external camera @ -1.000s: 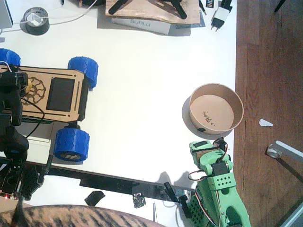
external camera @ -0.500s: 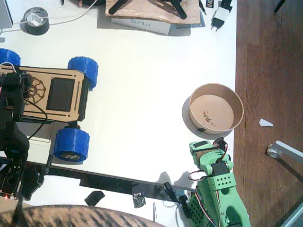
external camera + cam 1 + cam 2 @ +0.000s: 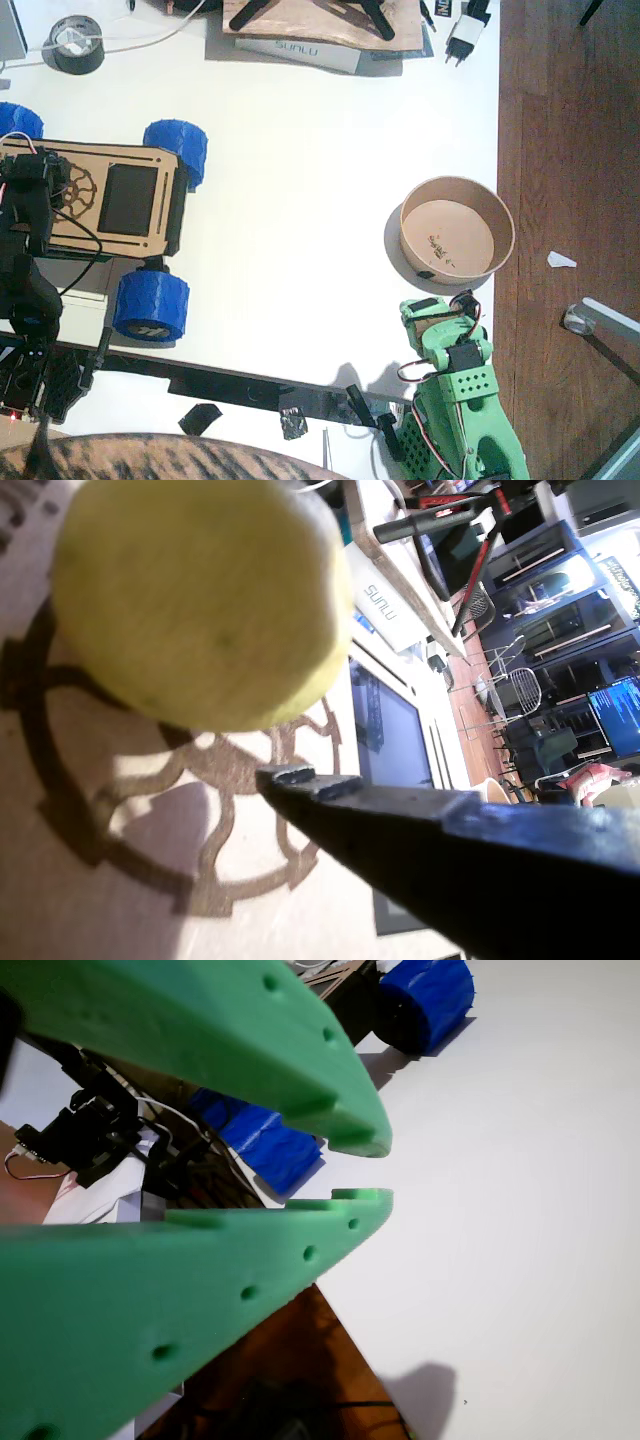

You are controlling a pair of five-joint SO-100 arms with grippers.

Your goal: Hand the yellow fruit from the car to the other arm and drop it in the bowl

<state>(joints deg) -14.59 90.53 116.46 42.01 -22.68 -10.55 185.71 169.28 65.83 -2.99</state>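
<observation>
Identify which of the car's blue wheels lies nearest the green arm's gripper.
The wheel at the car's lower right corner, nearest the table's front edge. The other visible wheels lie farther from the green gripper, across the wooden car.

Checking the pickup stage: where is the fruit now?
In a wrist view the fruit sits on the car, over its gear logo, beside the left gripper's black finger.

The fruit (image 3: 200,600), dull yellow and roundish, is sitting on the car's (image 3: 110,200) engraved plywood deck; my bowl (image 3: 457,228) is standing upright, well right of the car.
</observation>
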